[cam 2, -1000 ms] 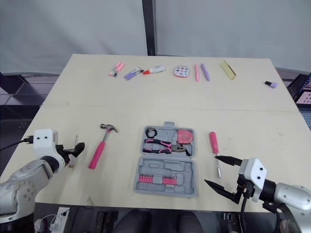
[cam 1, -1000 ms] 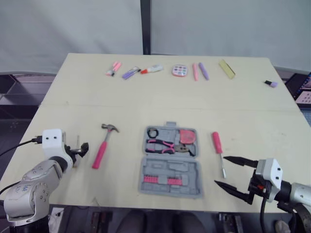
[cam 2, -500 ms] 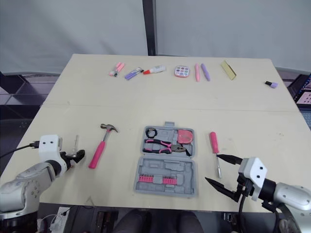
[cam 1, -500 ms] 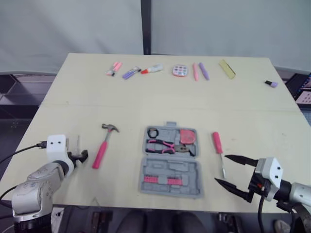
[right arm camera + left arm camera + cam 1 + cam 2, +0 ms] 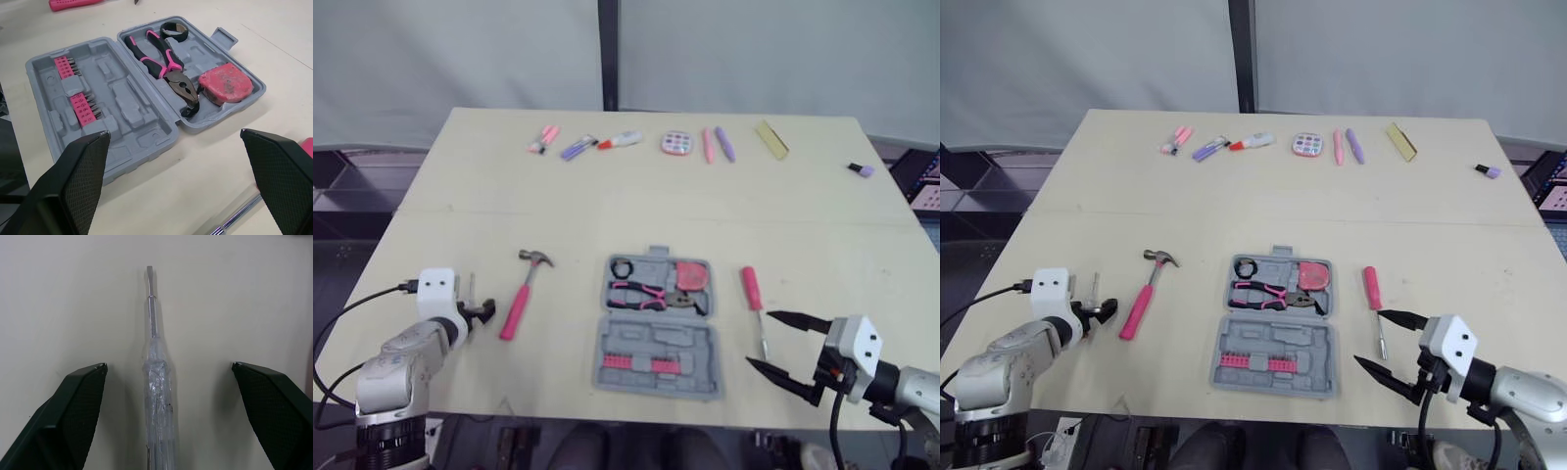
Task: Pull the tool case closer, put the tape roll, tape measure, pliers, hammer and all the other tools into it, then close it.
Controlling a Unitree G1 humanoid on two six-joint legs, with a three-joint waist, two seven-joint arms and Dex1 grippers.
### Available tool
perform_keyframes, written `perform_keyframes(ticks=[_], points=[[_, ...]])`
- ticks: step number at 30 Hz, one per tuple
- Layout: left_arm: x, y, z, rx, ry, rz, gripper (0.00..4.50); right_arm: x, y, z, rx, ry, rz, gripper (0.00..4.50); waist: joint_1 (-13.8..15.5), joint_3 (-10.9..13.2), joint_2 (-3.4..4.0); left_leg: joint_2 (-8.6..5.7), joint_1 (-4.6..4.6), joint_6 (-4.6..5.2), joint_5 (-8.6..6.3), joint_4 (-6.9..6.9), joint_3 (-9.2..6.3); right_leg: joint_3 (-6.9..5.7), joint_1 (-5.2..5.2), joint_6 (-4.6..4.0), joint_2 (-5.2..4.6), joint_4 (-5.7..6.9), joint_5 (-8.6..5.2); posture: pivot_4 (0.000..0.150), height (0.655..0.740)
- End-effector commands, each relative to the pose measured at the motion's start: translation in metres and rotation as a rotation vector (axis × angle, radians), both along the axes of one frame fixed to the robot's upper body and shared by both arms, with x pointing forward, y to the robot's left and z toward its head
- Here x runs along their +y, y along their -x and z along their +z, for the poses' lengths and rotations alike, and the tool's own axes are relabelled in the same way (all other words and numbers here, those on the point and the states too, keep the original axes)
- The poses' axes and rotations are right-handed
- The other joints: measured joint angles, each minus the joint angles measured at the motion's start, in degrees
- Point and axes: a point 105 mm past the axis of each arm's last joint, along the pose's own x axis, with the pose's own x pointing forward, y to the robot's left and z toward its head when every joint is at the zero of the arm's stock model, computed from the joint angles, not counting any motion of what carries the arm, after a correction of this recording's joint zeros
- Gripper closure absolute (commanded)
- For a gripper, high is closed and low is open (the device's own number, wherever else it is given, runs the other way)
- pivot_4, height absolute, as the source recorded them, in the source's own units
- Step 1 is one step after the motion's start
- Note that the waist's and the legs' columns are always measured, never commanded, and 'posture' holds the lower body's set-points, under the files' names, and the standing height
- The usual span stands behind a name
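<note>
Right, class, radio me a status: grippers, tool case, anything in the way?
Left gripper open, straddling clear screwdriver. Right gripper open beside pink screwdriver. Tool case open; hammer outside it. Nothing in the way.

Left gripper held low at the robot's left, fingers spread wide. Right gripper low at right, fingers splayed wide, pointing leftward.

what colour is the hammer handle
The hammer handle is pink; it shows best in the left eye view.
</note>
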Motion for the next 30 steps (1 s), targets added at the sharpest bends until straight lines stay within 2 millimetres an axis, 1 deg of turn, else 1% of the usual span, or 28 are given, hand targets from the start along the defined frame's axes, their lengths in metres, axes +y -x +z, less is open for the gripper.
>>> perform_keyframes(ticks=[1, 4, 5, 6, 8, 13, 14, 17, 21, 23, 25, 27, 28, 30], points=[[0.005, 0.005, -0.009, 0.032, -0.016, 0.019, 0.09, -0.001, 0.001, 0.009, -0.036, 0.016, -0.004, 0.00, 0.00, 0.00, 0.00, 0.00, 0.00, 0.00, 0.00, 0.00, 0.00, 0.00, 0.00, 0.00, 0.00, 0.00, 0.00, 0.150, 0.7134], [0.007, 0.008, -0.012, 0.040, -0.003, 0.034, 0.09, -0.001, 0.000, 0.008, -0.035, 0.017, -0.004, 0.00, 0.00, -0.01, 0.01, 0.00, 0.01, 0.00, 0.00, 0.00, 0.00, 0.00, 0.00, 0.00, 0.00, 0.01, 0.00, 0.150, 0.7134], [0.008, 0.008, -0.012, 0.040, -0.002, 0.035, 0.60, -0.002, 0.000, 0.008, -0.035, 0.017, -0.004, 0.00, 0.00, -0.01, 0.01, 0.00, 0.02, 0.00, 0.00, 0.00, 0.00, 0.00, 0.00, 0.00, 0.00, 0.01, 0.00, 0.150, 0.7134], [0.008, 0.008, -0.012, 0.041, -0.003, 0.034, 0.88, -0.002, 0.000, 0.008, -0.035, 0.017, -0.004, 0.00, 0.00, -0.01, 0.01, 0.00, 0.02, 0.00, 0.00, 0.00, 0.00, 0.00, 0.00, 0.00, 0.00, 0.01, 0.00, 0.150, 0.7134], [0.009, 0.009, -0.013, 0.041, -0.004, 0.035, 1.83, -0.003, -0.001, 0.008, -0.034, 0.020, -0.004, 0.00, -0.15, -0.02, 0.02, 0.02, 0.04, 0.00, 0.00, 0.00, 0.00, 0.00, 0.00, 0.00, 0.01, 0.02, 0.00, 0.150, 0.7134], [0.009, 0.010, -0.013, 0.043, -0.005, 0.040, 4.40, -0.003, -0.002, 0.008, -0.034, 0.023, -0.004, 0.00, -0.57, -0.03, 0.03, 0.05, 0.05, -0.02, 0.00, -0.02, 0.02, -0.02, 0.00, 0.00, 0.03, 0.03, 0.00, 0.150, 0.7134], [0.010, 0.010, -0.013, 0.043, -0.007, 0.043, 4.49, -0.003, -0.002, 0.008, -0.034, 0.022, -0.005, 0.00, -0.57, -0.03, 0.03, 0.05, 0.06, -0.02, 0.00, -0.02, 0.02, -0.02, 0.00, 0.00, 0.03, 0.04, 0.00, 0.150, 0.7134], [0.011, 0.009, -0.012, 0.035, -0.017, 0.050, 4.48, -0.004, -0.002, 0.008, -0.034, 0.022, -0.007, 0.00, -0.57, -0.03, 0.03, 0.05, 0.07, -0.02, 0.00, -0.02, 0.01, -0.01, 0.00, 0.00, 0.02, 0.05, 0.00, 0.150, 0.7134], [0.015, -0.001, 0.000, -0.016, -0.043, 0.058, 4.48, -0.005, -0.003, 0.009, -0.033, 0.024, -0.009, 0.00, -0.46, -0.05, 0.07, 0.05, 0.07, -0.02, 0.00, -0.02, 0.01, -0.01, 0.00, 0.00, 0.02, 0.05, 0.00, 0.150, 0.7134], [0.019, -0.006, 0.014, -0.054, -0.075, 0.040, 4.48, -0.007, -0.002, 0.010, -0.031, 0.032, -0.010, 0.00, -0.28, -0.06, 0.09, 0.04, 0.07, -0.02, 0.00, -0.02, 0.01, -0.01, 0.00, 0.00, 0.02, 0.05, 0.00, 0.150, 0.7134], [0.019, -0.013, 0.035, -0.100, -0.124, -0.005, 4.48, -0.010, 0.000, 0.013, -0.029, 0.040, -0.009, 0.00, -0.16, -0.02, 0.01, 0.05, 0.03, -0.03, 0.00, -0.01, 0.01, -0.02, -0.02, 0.00, 0.03, 0.04, 0.00, 0.150, 0.7134], [0.014, -0.019, 0.051, -0.123, -0.155, -0.078, 4.48, -0.012, 0.001, 0.015, -0.031, 0.044, -0.010, 0.00, -0.08, -0.03, -0.08, 0.05, -0.02, -0.03, 0.00, 0.00, -0.02, -0.02, -0.06, 0.00, 0.03, 0.05, 0.00, 0.150, 0.7134], [0.010, -0.021, 0.056, -0.124, -0.167, -0.114, 4.48, -0.012, 0.001, 0.016, -0.033, 0.045, -0.011, 0.00, -0.06, -0.04, -0.10, 0.03, -0.01, -0.03, 0.00, 0.00, -0.03, -0.01, -0.06, 0.00, 0.02, 0.05, 0.00, 0.150, 0.7134], [-0.006, -0.028, 0.066, -0.123, -0.189, -0.243, 4.48, -0.012, 0.000, 0.018, -0.046, 0.043, -0.021, 0.00, 0.07, -0.05, -0.09, 0.00, -0.02, -0.03, -0.01, -0.01, -0.05, 0.00, -0.05, 0.00, -0.01, 0.03, 0.00, 0.150, 0.7134]])
